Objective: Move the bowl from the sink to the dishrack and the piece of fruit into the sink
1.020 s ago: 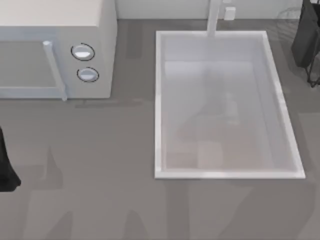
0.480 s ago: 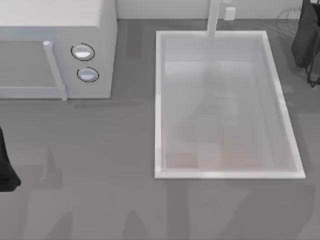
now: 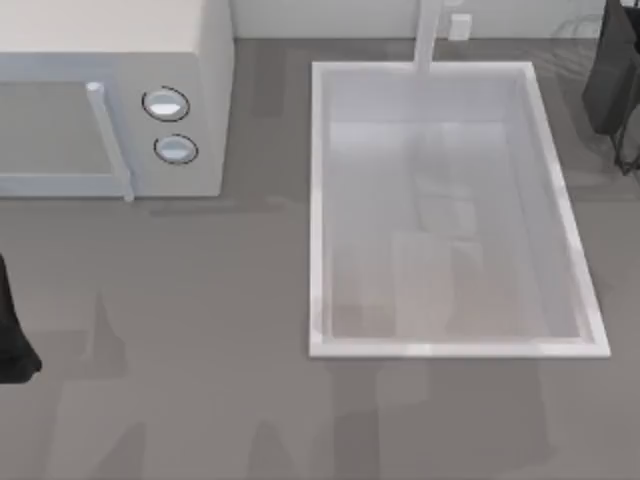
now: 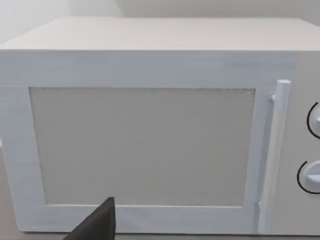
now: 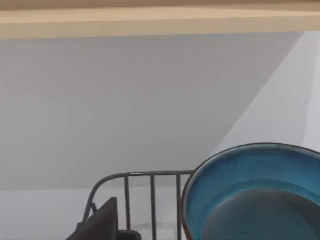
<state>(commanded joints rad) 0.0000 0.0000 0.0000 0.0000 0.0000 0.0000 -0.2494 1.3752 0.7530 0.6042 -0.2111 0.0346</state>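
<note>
the bowl (image 5: 255,192) is seen in the right wrist view just beside the wire dishrack (image 5: 145,200), so the first half of the task is judged nearly or already done; whether it rests there or is held cannot be told. the sink (image 3: 318,200) basin lies bare, so the fruit step is judged left. counted: one bowl, one sink, one dishrack, one microwave (image 3: 120,100) with two knobs. both arms sit at the counter's edges; the state of either jaws cannot be told.
</note>
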